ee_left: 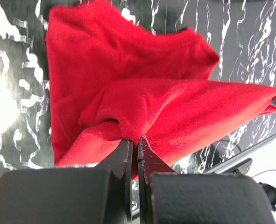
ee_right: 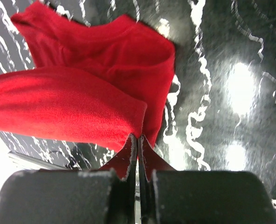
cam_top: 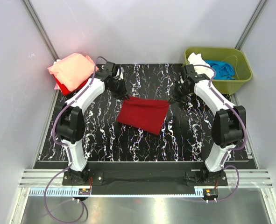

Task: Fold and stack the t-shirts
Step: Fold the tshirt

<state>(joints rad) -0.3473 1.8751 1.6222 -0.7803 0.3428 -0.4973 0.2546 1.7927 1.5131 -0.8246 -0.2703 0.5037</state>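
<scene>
So the dark red t-shirt (cam_top: 143, 115) is clamped at both far corners, one by the left gripper (cam_top: 127, 98) and one by the right gripper (cam_top: 171, 101), edge pulled taut between.

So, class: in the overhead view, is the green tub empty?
No, the green tub holds a blue garment and a white one.

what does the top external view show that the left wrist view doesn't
Only the top external view shows the salmon-pink t-shirt on the pile at far left, and the olive-green tub at far right holding a white t-shirt and a blue t-shirt. Only the left wrist view shows, close up, the left gripper pinched shut on a bunched fold of the dark red t-shirt. Both show that shirt, its far edge lifted, and the black marbled table.
</scene>
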